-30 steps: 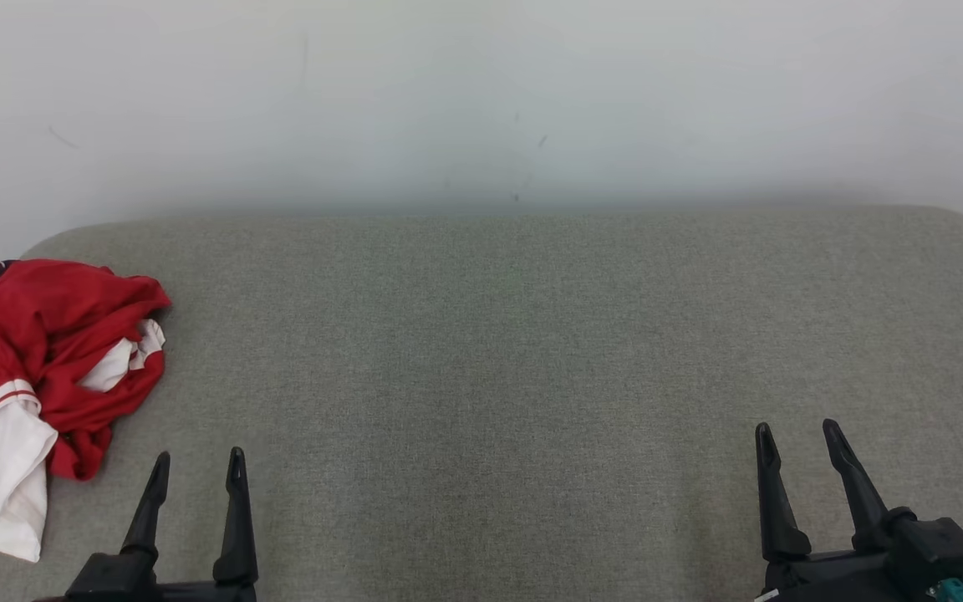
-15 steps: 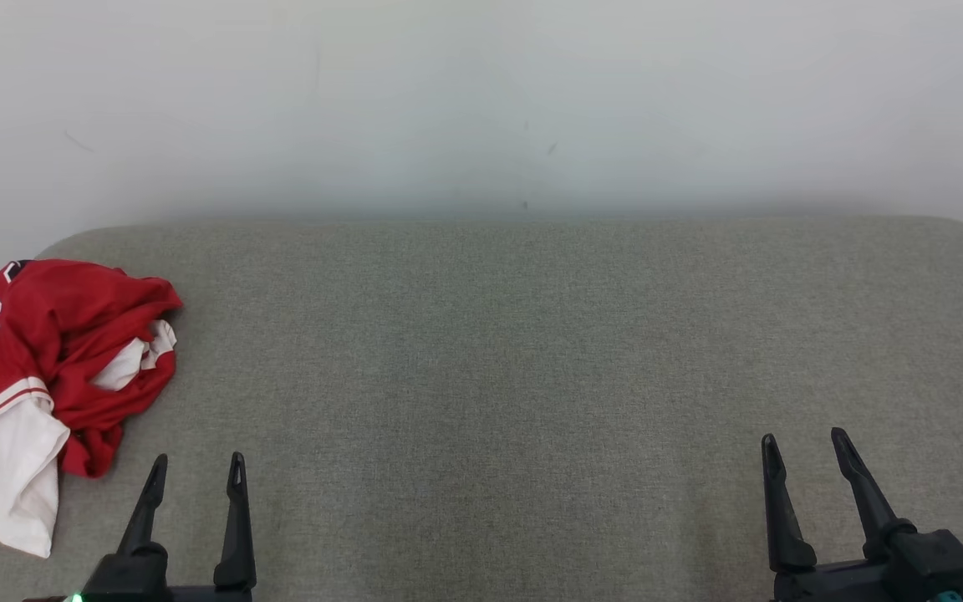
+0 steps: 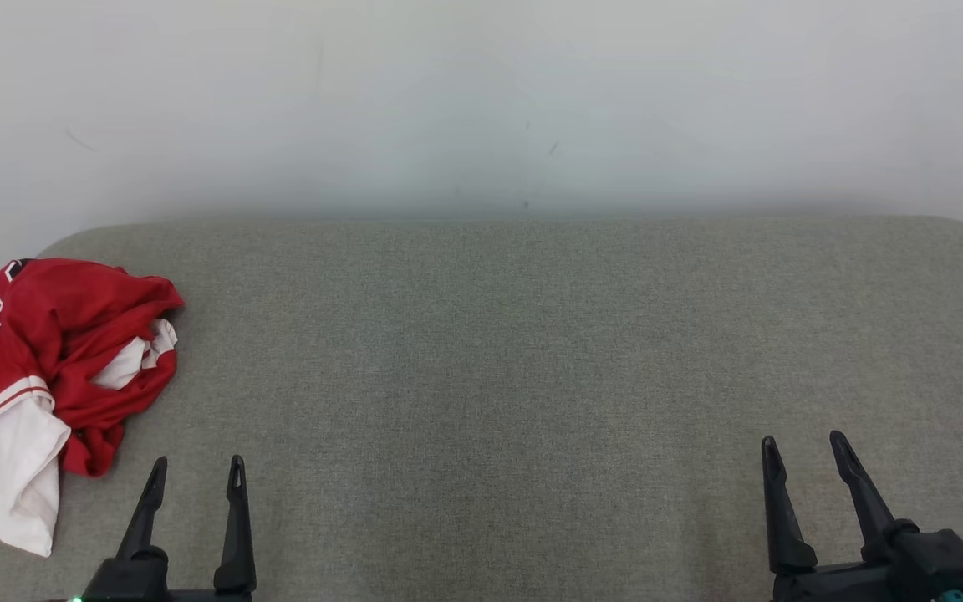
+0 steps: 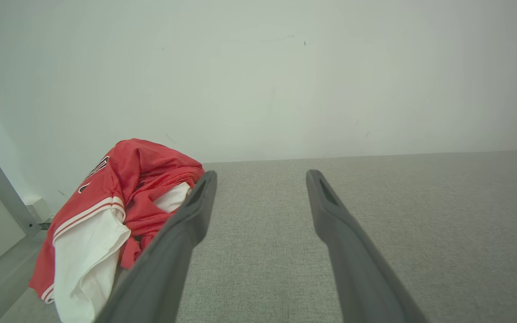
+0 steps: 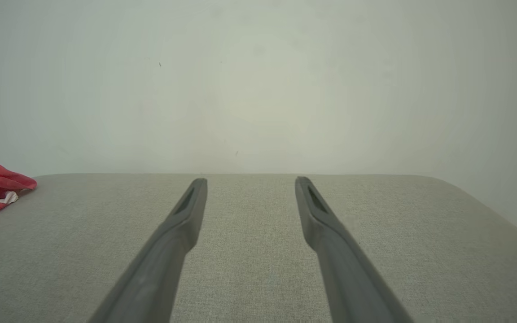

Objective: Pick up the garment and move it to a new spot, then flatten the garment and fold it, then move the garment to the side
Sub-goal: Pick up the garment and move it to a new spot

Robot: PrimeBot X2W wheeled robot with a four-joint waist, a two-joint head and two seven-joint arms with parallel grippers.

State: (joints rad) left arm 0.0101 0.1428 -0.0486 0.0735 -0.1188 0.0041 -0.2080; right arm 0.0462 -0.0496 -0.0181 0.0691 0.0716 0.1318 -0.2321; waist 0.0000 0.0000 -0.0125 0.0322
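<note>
A pale, lightly scuffed wall (image 3: 481,100) backs the scene and takes up the upper part of the head view. Below it a broad grey fabric-covered table (image 3: 532,351) with rounded far corners stretches from side to side. Most of its woven top lies bare.

A crumpled red and white garment (image 3: 47,351) sits in a heap at the far left end of the table, close to the left edge. Dark lettering shows on one red fold. A white panel edged with red and white stripes spills toward the near side.

The left gripper (image 3: 199,461) hovers low at the near edge, just to the right of the heap. It does not touch the cloth, its two dark fingers point toward the wall, and its jaws are spread wide with nothing between them. In the left wrist view the heap lies beside and beyond the left-hand finger.

The right gripper (image 3: 804,438) hangs over the near right part of the table, well apart from the garment. Its fingers are likewise parted and empty.

A grey metal post (image 4: 2,193) stands beyond the table's left end.
</note>
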